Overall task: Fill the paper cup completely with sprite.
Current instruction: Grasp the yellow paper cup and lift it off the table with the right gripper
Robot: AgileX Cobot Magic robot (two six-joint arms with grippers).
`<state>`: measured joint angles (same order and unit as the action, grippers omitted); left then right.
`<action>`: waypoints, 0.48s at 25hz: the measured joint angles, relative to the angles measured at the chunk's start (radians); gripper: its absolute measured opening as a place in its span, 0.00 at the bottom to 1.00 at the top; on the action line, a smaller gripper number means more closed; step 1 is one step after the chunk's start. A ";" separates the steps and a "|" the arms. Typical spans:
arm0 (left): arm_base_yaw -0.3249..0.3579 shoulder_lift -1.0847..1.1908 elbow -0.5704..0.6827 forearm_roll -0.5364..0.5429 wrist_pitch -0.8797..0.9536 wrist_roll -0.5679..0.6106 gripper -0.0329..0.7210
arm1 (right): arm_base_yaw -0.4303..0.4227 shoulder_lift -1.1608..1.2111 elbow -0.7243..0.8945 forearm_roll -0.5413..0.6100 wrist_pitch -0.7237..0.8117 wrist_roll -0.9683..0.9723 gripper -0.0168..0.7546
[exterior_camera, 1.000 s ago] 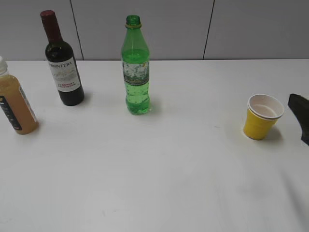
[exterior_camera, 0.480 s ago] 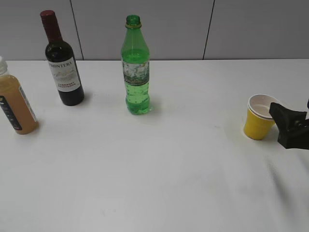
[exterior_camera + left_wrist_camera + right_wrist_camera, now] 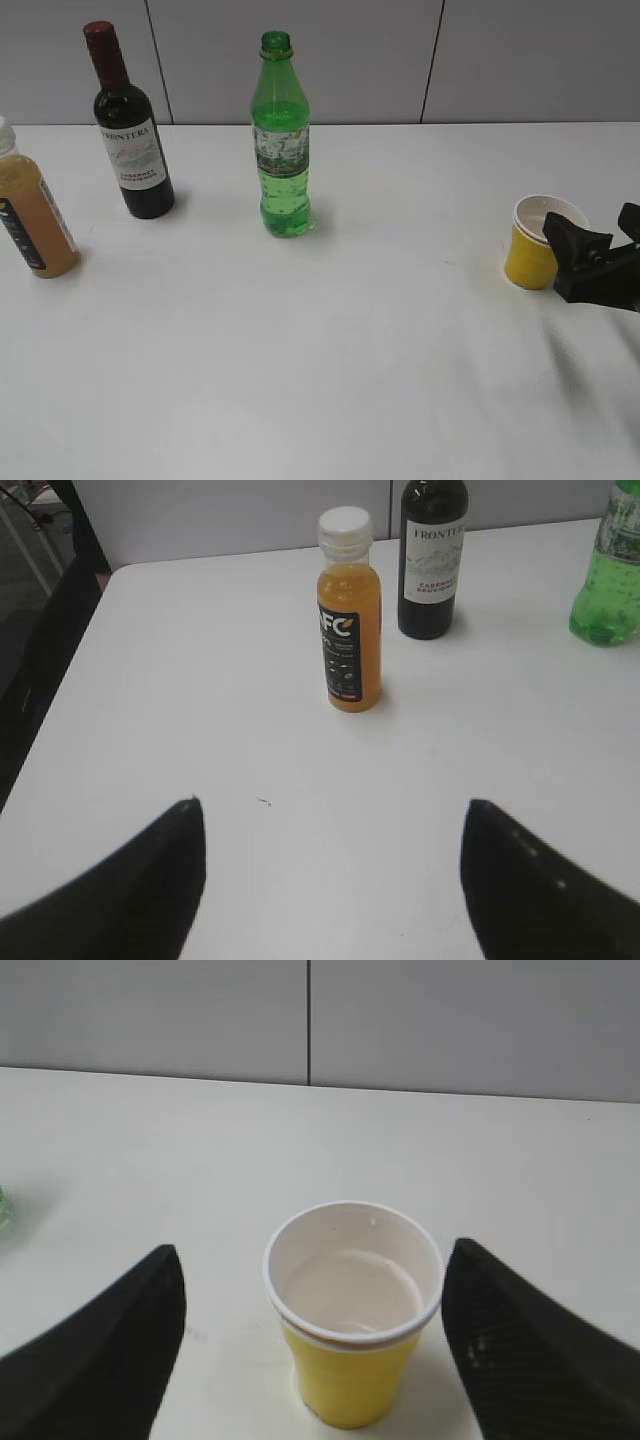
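The yellow paper cup stands upright at the right of the white table; in the right wrist view the cup shows its white inside. My right gripper is open, its fingers just short of the cup, not touching it; in its own view the cup is ahead of the gripper. The green sprite bottle stands capped at the back middle, and its edge shows in the left wrist view. My left gripper is open and empty over bare table, out of the exterior view.
A dark wine bottle stands at the back left, also in the left wrist view. An orange-brown bottle with a white cap stands at the left edge, ahead of the left gripper. A grey wall runs behind the table.
My right gripper has come in from the right edge towards the cup and is now close to it. The bottles and cup have not moved.
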<state>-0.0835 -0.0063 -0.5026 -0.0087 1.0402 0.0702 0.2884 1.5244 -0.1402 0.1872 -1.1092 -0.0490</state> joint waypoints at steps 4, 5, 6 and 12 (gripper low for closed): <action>0.000 0.000 0.000 0.000 0.000 0.000 0.84 | 0.000 0.068 -0.001 -0.001 -0.051 0.009 0.82; 0.000 0.000 0.000 0.000 0.000 0.000 0.84 | 0.000 0.082 -0.001 -0.001 -0.060 0.010 0.82; 0.000 0.000 0.000 0.000 0.000 0.000 0.83 | 0.000 0.098 -0.001 -0.001 -0.069 0.010 0.82; 0.000 0.000 0.000 0.000 0.000 0.000 0.83 | 0.000 0.196 -0.001 -0.001 -0.096 0.020 0.90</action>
<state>-0.0835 -0.0063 -0.5026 -0.0087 1.0402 0.0702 0.2884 1.7200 -0.1411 0.1865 -1.2050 -0.0295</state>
